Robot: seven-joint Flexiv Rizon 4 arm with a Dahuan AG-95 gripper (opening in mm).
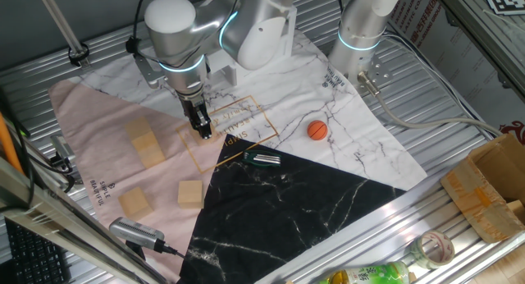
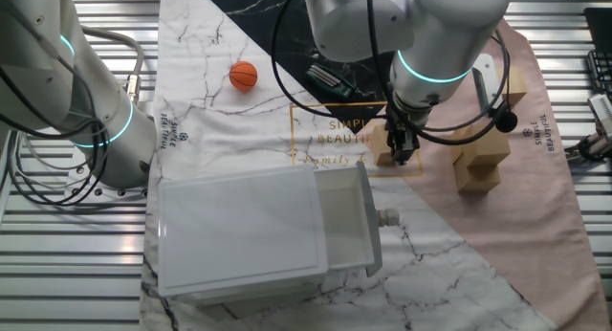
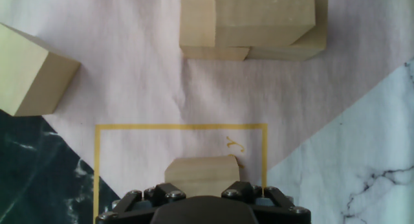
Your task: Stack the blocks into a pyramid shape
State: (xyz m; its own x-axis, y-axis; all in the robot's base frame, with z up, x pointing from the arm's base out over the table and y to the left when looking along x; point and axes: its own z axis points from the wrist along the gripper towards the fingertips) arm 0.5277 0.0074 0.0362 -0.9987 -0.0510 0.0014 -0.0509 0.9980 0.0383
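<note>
- The tool is down low over the yellow printed frame on the cloth, with one block sitting between its fingers; whether it is clamped tight I cannot tell.
- Just beyond, a stacked group of blocks stands on the pink part, probably the pyramid's start.
- Two loose blocks wait nearer the cloth's edge.
- Farther off, the orange ball and white box play no part.

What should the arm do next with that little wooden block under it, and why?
Probably lift it. The fingers seem to straddle a block lying apart from the stack on the pink cloth, so raising it clear comes before carrying it there.
</note>
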